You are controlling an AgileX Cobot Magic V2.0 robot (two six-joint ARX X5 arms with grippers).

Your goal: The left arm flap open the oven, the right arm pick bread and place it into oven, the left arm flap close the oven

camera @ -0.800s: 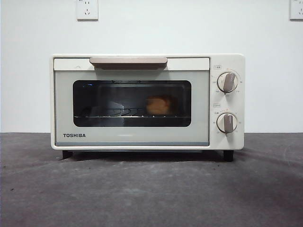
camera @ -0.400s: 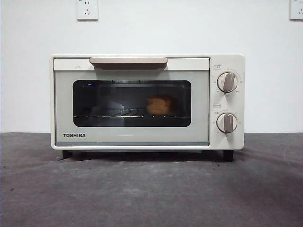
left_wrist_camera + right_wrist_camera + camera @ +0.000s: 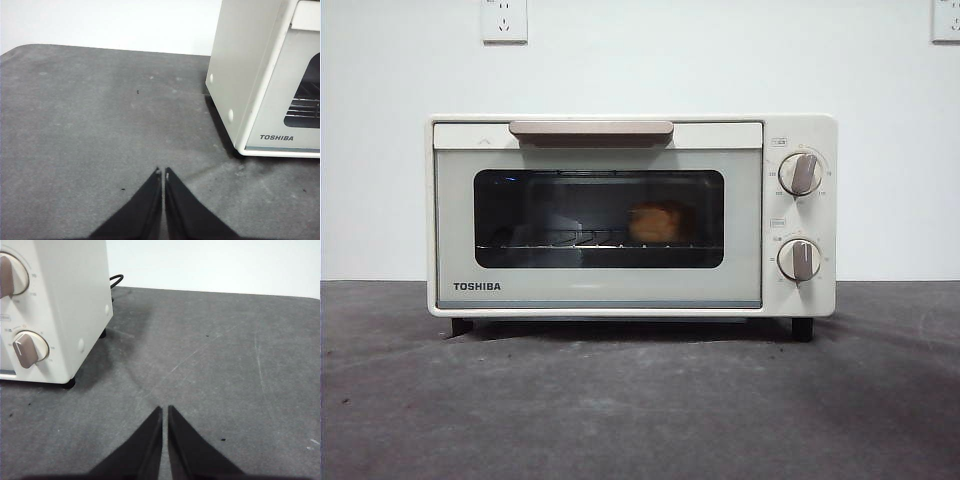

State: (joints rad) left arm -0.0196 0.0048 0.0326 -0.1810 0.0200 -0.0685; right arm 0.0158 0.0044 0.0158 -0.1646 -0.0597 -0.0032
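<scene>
both tools, left tool (image 3: 163, 172) and right tool (image 3: 165, 409), clenched empty, flank the closed oven (image 3: 630, 215) holding the bread (image 3: 655, 222).

cream oven (image 3: 630, 215) upright on grey bench (image 3: 640, 400), door shut, handle along top edge. golden bread (image 3: 655, 222) inside on rack, right of centre behind dark glass.

Oven (image 3: 630, 215) door shut, blocking cavity; bare table (image 3: 640, 410) in front and both sides.
</scene>
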